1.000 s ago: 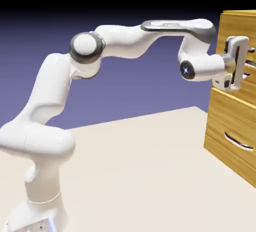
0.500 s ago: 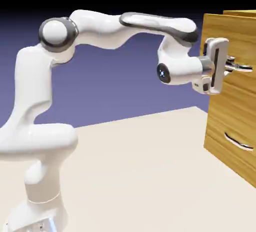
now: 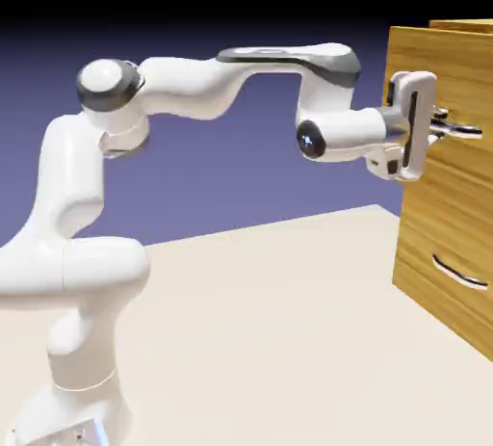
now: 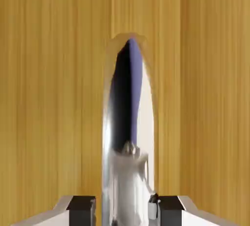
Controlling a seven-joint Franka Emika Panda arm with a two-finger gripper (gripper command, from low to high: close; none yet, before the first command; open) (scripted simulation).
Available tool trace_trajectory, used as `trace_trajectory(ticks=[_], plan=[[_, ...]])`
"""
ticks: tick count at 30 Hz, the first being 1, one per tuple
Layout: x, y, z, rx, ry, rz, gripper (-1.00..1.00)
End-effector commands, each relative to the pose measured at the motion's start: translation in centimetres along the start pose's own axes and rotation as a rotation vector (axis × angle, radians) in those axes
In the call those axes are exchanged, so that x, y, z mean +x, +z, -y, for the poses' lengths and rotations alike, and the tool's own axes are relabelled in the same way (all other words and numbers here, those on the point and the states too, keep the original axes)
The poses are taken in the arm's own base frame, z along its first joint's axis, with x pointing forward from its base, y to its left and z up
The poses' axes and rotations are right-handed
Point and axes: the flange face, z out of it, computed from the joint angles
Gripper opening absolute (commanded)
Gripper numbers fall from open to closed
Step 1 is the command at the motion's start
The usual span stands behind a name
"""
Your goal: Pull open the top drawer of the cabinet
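At the exterior view's right, the tall boxy cabinet of golden-brown wood grain (image 3: 467,23) stood with its top drawer, a broad light-brown wood-grain front (image 3: 457,68), jutting forward from the body, partly open. Below it was the matching lower drawer front (image 3: 438,227), which carried its own slim curved silver metal handle (image 3: 458,274). The white jointed robot arm (image 3: 183,86) reached across above the pale beige surface (image 3: 260,338), its forearm nearly level, and ended in a white two-finger gripper with small grey tips (image 4: 126,211) at the upper front. The gripper was pinching the top drawer's curved silver metal handle (image 4: 129,117), one tip on either side of the bar. In the hand view that handle ran upright from the bottom edge to a rounded upper end, with dark, violet and white reflections along it and vertical wood grain behind. Violet-blue backdrop (image 3: 221,174) showed behind the arm, darkening to black toward the top.
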Motion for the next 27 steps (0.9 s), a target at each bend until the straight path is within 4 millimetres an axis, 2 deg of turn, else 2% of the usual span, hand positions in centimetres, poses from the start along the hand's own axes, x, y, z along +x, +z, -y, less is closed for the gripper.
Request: trace_trajectory(ticks=[1,18,24,27], plan=[[0.0,-0.1,-0.1,0.000,0.001,0.001,-1.00],[0.2,-0.9,-0.3,-0.005,0.000,0.000,-1.00],[0.1,-1.8,-0.1,-0.001,0.002,-0.001,-1.00],[0.2,-2.8,-0.2,-0.003,0.001,-0.002,-1.00]])
